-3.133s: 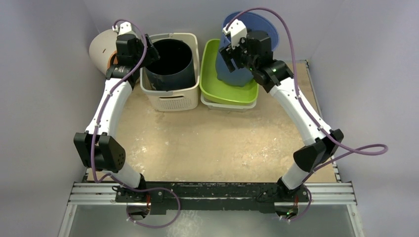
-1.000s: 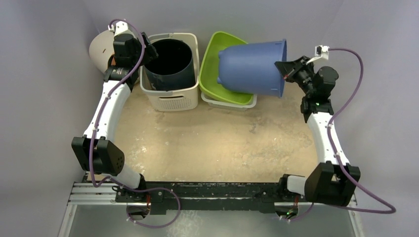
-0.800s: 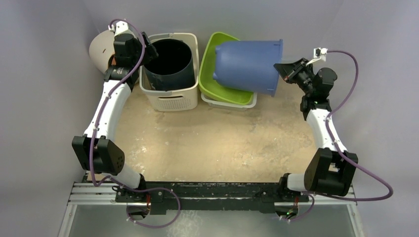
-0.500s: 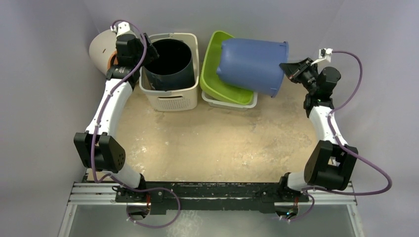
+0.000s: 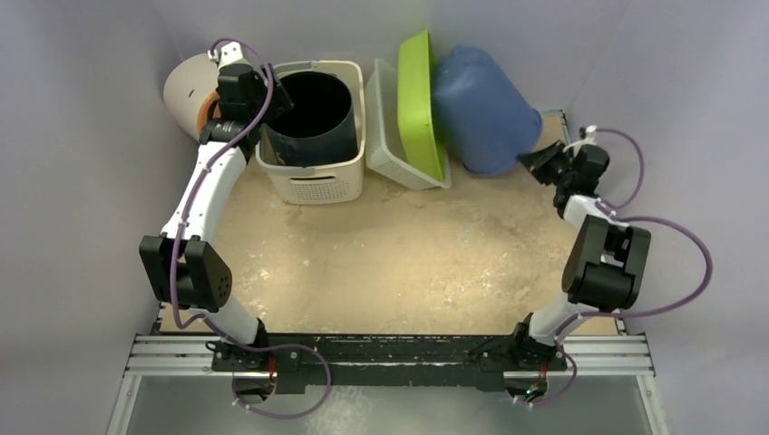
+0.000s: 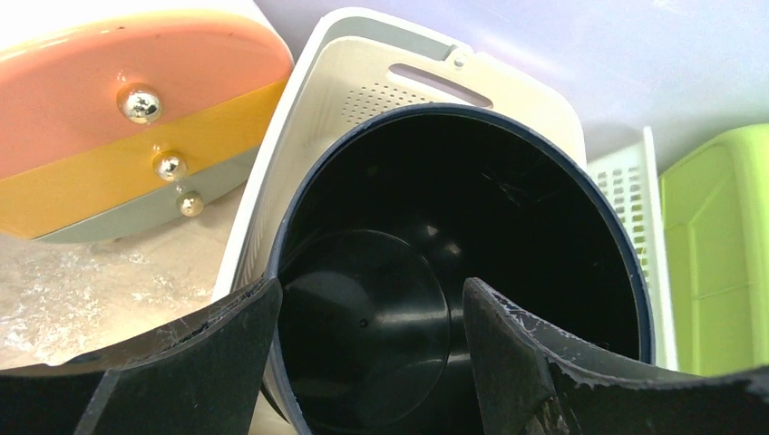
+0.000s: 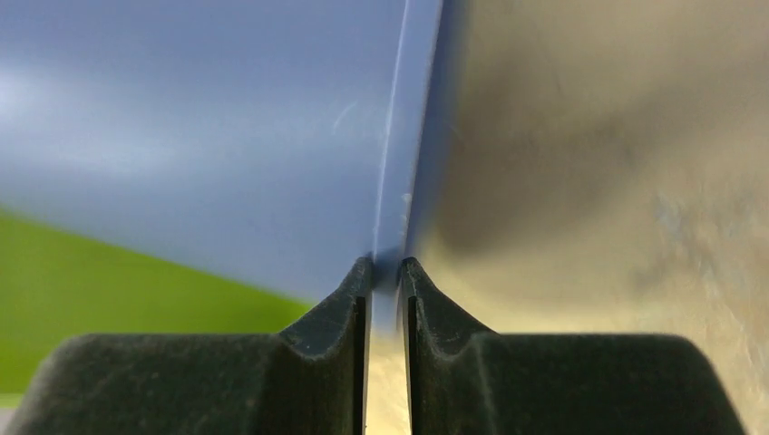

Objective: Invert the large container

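The large container (image 5: 481,109) is a blue bucket. It stands mouth down and tilted at the back right of the table, its base leaning against the upended green tray (image 5: 422,100). My right gripper (image 5: 535,163) is low at its near right rim. In the right wrist view the thin blue rim (image 7: 399,136) runs between the two fingertips of the gripper (image 7: 387,263), which close on it. My left gripper (image 6: 372,299) hangs open over the black bucket (image 6: 453,236), its left finger by the rim.
The black bucket (image 5: 313,113) sits inside a white basket (image 5: 317,186) at the back left. A round pink, orange and grey object (image 5: 186,91) lies left of it. The green tray and a white tray (image 5: 390,127) stand on edge between basket and blue bucket.
The blue bucket swung from lying across the green tray to mouth down on the table at the right. Both trays tipped up on edge. My right arm folded down low.
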You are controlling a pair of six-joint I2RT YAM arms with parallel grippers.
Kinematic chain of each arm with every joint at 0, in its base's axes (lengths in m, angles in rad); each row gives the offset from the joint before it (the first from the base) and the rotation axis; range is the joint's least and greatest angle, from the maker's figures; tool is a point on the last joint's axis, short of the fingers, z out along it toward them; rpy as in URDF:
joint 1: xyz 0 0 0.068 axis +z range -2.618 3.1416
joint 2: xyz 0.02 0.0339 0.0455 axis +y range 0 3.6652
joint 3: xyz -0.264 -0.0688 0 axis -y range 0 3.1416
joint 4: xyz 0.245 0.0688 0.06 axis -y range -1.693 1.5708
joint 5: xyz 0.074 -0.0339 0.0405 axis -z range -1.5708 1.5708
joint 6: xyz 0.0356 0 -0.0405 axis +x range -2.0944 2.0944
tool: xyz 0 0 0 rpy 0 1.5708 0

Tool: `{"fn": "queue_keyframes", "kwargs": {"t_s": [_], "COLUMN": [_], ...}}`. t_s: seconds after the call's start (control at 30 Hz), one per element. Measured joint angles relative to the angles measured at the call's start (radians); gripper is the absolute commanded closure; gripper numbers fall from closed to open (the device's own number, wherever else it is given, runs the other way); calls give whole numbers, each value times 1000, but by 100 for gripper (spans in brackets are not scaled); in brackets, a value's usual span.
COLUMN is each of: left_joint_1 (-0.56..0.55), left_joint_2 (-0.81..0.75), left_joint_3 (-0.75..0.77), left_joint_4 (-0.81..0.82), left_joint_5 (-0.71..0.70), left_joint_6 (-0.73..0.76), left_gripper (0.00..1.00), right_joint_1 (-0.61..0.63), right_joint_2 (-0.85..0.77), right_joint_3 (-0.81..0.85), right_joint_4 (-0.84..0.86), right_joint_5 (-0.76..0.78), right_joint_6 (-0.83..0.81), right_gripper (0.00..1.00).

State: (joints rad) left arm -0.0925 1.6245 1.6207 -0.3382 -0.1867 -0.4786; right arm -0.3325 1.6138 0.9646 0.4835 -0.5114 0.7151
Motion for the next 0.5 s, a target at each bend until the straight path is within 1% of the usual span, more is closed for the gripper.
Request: {"fn": "queue_keyframes", "kwargs": {"t_s": [0.03,0.17,0.27,0.5], "left_joint_1": [0,0,0,0], "left_joint_2": [3,13,19,21], "left_joint_3": [0,0,0,1], "left_joint_4": [0,0,0,1], "left_joint_5": [0,0,-2,-3], "left_joint_6": [0,0,1,3], "left_gripper": [27,27,27,27], "right_joint_1": [5,16,14,4], "right_joint_2": [32,121,142,141], "right_joint_3": [-21,-84,-106,-106], "right_joint_4": [-9,-137,-189,-195], "right_joint_5": [-13,0,6,24], "right_joint_6": [-2,-39,-55,-84], "right_gripper": [83,84,85,85]}}
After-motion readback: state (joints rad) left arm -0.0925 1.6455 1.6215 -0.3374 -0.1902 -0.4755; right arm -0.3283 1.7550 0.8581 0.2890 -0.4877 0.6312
